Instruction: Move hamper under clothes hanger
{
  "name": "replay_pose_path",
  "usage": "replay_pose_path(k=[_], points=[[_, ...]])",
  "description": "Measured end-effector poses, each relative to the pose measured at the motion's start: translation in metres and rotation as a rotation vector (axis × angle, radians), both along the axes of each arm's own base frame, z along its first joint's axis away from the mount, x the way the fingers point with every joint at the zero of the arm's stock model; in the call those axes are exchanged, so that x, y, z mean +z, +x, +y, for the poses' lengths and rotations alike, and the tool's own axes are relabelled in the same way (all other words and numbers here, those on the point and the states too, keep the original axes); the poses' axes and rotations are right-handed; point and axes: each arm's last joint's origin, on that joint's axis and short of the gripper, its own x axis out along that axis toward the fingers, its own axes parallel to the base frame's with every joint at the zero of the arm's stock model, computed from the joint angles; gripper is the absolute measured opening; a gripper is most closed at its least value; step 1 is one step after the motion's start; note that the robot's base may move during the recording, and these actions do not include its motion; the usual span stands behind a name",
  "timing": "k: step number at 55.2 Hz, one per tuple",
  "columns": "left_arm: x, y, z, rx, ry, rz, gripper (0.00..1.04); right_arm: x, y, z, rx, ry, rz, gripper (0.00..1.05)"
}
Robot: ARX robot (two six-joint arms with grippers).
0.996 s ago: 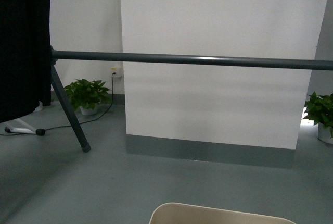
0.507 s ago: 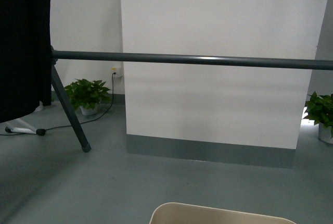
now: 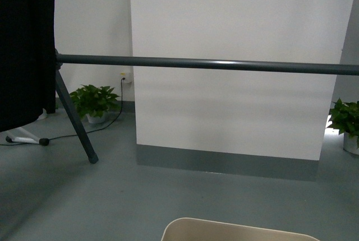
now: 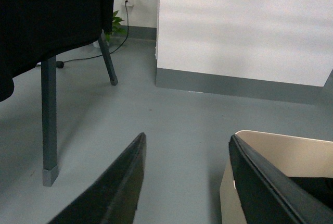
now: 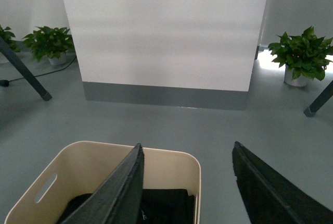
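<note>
The cream hamper [image 5: 93, 166] stands on the grey floor just short of the clothes hanger, with dark clothing inside; only its far rim shows in the front view [image 3: 235, 231]. The hanger's dark grey bar [image 3: 213, 64] runs across at mid height on an angled leg [image 3: 76, 120]. My left gripper [image 4: 187, 153] is open, one finger over the hamper's corner [image 4: 281, 156], the other over bare floor. My right gripper [image 5: 187, 161] is open, one finger over the hamper, the other beside it. Neither arm shows in the front view.
A black garment [image 3: 25, 45] hangs at the bar's left end. A white wall block [image 3: 235, 39] with grey skirting stands behind the bar. Potted plants sit at left [image 3: 94, 102] and right [image 3: 348, 120]. A cable [image 3: 61, 137] lies on the floor.
</note>
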Motion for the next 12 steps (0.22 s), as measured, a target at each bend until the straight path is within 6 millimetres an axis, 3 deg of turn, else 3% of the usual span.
replay_pose_path(k=[12], points=[[0.0000, 0.0000, 0.0000, 0.000, 0.000, 0.000, 0.94, 0.0000, 0.0000, 0.0000, 0.000, 0.000, 0.000, 0.93]])
